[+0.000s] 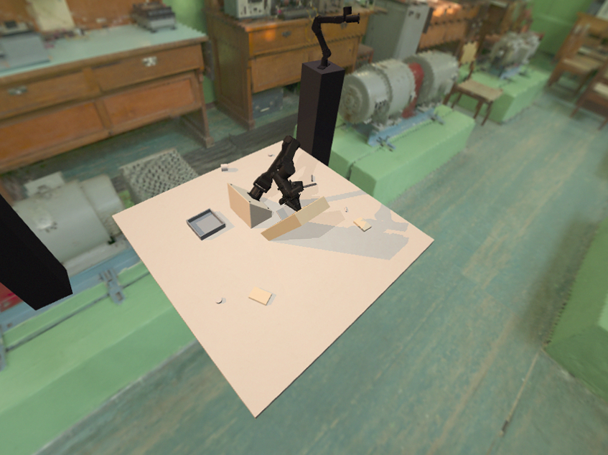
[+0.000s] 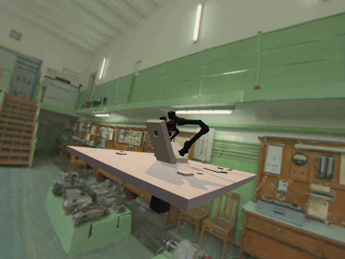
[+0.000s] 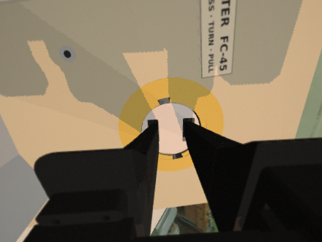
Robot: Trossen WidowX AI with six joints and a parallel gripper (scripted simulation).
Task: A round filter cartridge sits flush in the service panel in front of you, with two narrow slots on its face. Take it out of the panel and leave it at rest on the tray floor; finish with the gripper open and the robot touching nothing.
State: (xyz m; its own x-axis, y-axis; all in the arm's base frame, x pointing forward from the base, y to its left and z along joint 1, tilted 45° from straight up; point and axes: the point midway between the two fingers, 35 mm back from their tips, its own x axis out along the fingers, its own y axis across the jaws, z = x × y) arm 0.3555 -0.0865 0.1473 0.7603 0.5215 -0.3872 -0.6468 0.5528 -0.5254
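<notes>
The round filter cartridge (image 3: 169,133) sits flush in the panel (image 3: 91,120) near the worktop's (image 1: 297,307) middle, straight ahead of the hand (image 3: 170,127). The hand is partly open, holding nothing, with its 2 fingertips at the 2 slots.

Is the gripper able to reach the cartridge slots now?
Probably yes: the gripper is already at the cartridge, each fingertip lined up with a slot, and nothing stands between. Whether the tips are truly inside cannot be told.
</notes>
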